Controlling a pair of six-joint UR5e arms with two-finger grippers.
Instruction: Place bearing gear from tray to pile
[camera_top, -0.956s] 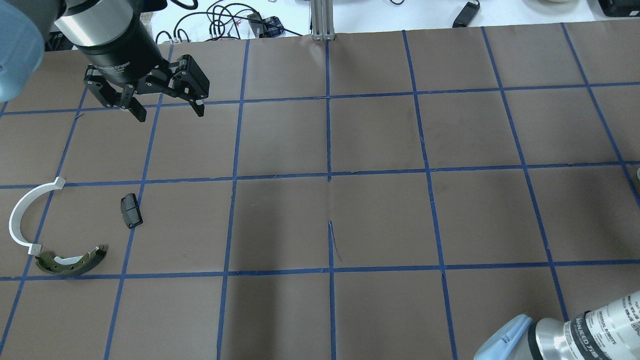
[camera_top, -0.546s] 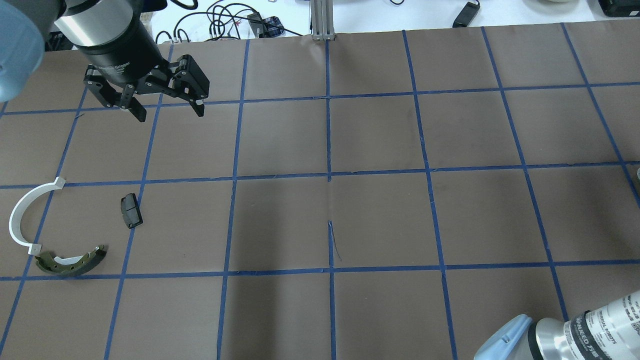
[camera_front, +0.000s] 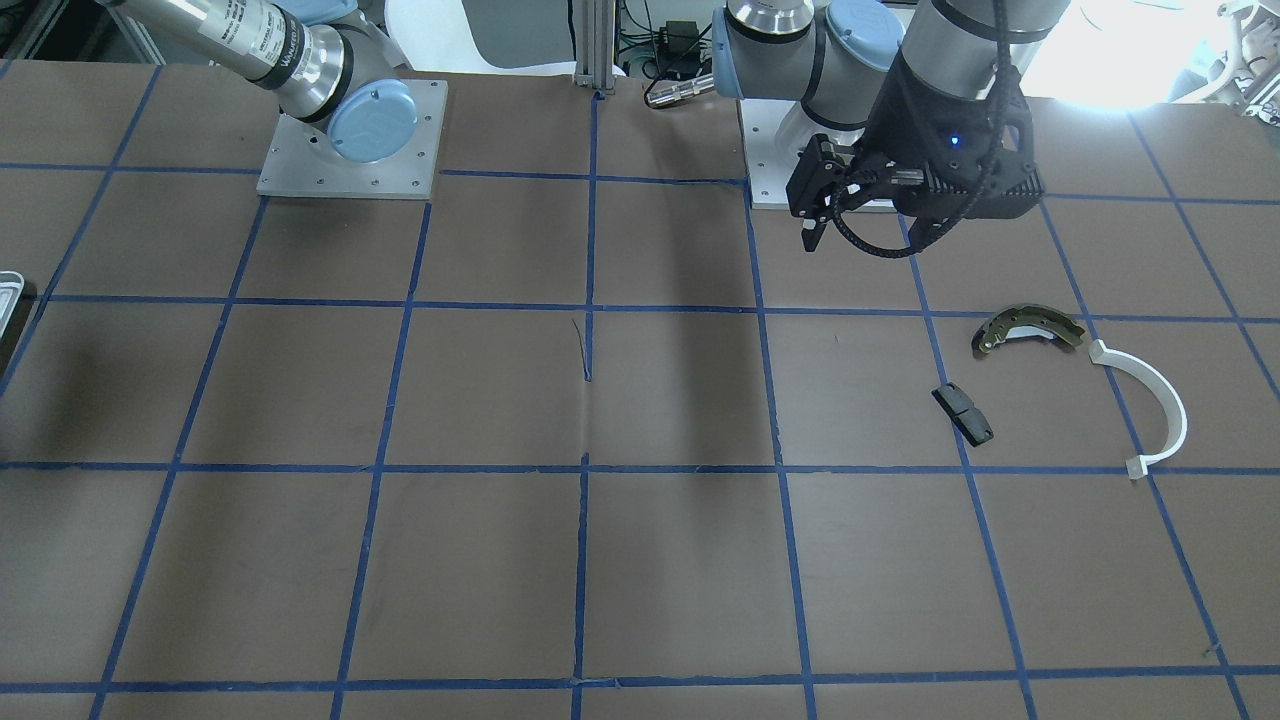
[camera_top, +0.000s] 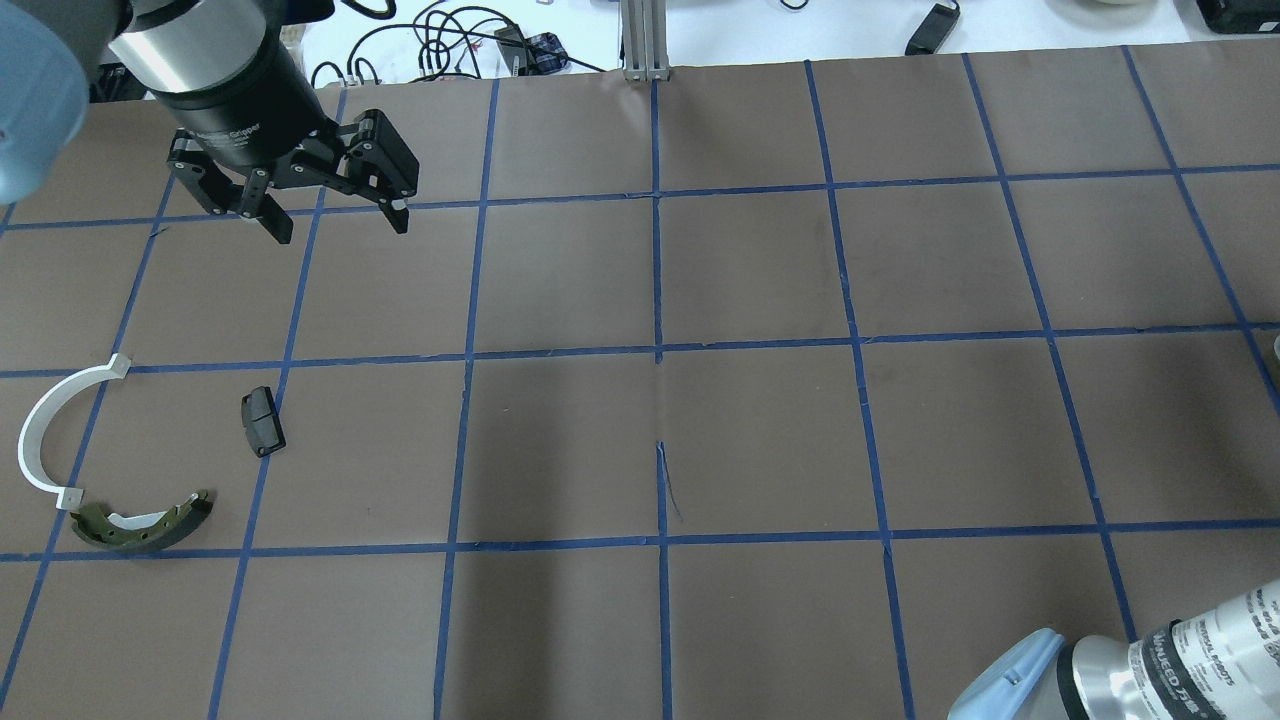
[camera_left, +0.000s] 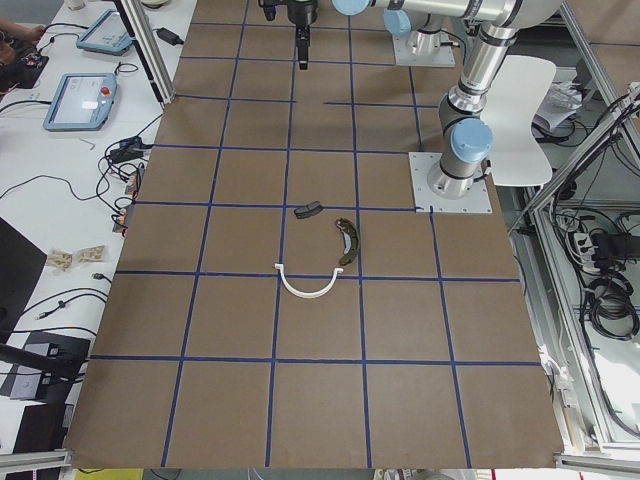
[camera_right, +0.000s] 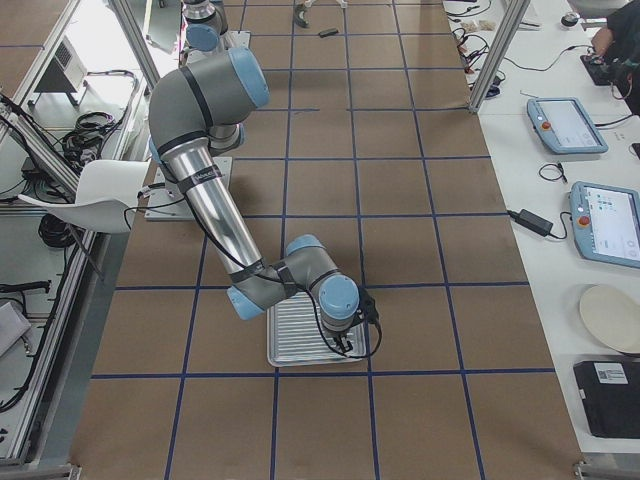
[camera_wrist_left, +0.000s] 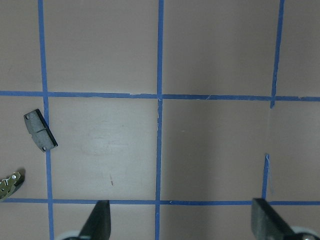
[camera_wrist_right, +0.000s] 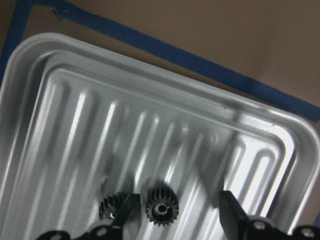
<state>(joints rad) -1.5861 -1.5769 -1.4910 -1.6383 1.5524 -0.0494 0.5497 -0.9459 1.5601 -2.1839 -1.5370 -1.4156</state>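
Observation:
In the right wrist view my right gripper is open and low over the pale ribbed tray. A small dark bearing gear lies on the tray between the fingers, close to the left finger. A second gear is partly hidden behind that finger. The pile lies on the robot's left: a rusty brake shoe, a black pad and a white half-ring. My left gripper is open and empty, held high beyond the pile.
The table is brown paper with a blue tape grid. The tray sits at the table's end on the robot's right, under the right wrist. Cables and an aluminium post stand beyond the far edge.

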